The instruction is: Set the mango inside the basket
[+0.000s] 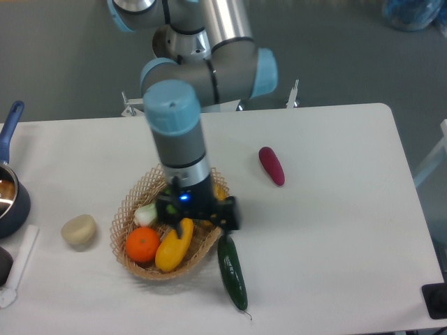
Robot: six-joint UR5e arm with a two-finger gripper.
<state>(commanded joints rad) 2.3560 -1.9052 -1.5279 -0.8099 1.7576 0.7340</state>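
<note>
The wicker basket (pixel 130 209) sits left of the table's middle. The mango (pixel 172 252), smooth and yellow with an orange tint, lies slanted inside it at the front right. Its upper end reaches under my gripper (pixel 185 222). The gripper points down at a tilt over the basket's right half, and its black body hides the fingers, so I cannot tell whether they are open or closed on the mango. A round orange (pixel 142 245) lies in the basket just left of the mango.
A white-green vegetable (pixel 146 214) lies in the basket and a yellow-orange piece (pixel 221 190) peeks out behind the gripper. A dark green cucumber (pixel 232 272) lies just right of the basket, a purple-red vegetable (pixel 272 165) farther right, a beige lump (pixel 78 229) to the left and a blue pot (pixel 10 199) at the left edge.
</note>
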